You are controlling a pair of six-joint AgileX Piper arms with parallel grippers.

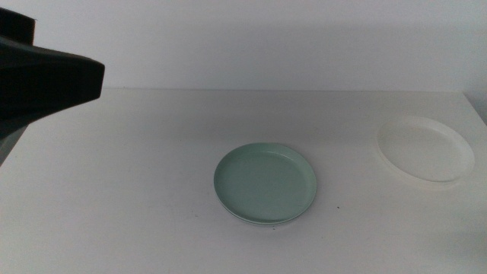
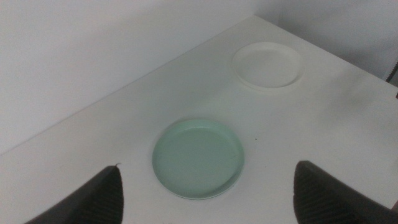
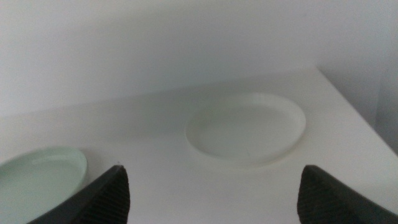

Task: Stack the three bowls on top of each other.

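Note:
The mint green bowl (image 1: 265, 183) sits at the table's middle and also shows in the left wrist view (image 2: 198, 158). A thin second rim (image 1: 255, 220) peeks out under its near edge; the grey bowl is otherwise hidden. The white bowl (image 1: 424, 148) lies alone at the right, also in the right wrist view (image 3: 247, 127). My left gripper (image 2: 208, 171) is open and empty, held high above the table on the mint bowl's left side. My right gripper (image 3: 212, 171) is open and empty, short of the white bowl and apart from it.
The left arm's dark body (image 1: 46, 80) fills the upper left corner of the middle view. The white table (image 1: 137, 167) ends at a pale wall at the back and at its right edge just beyond the white bowl.

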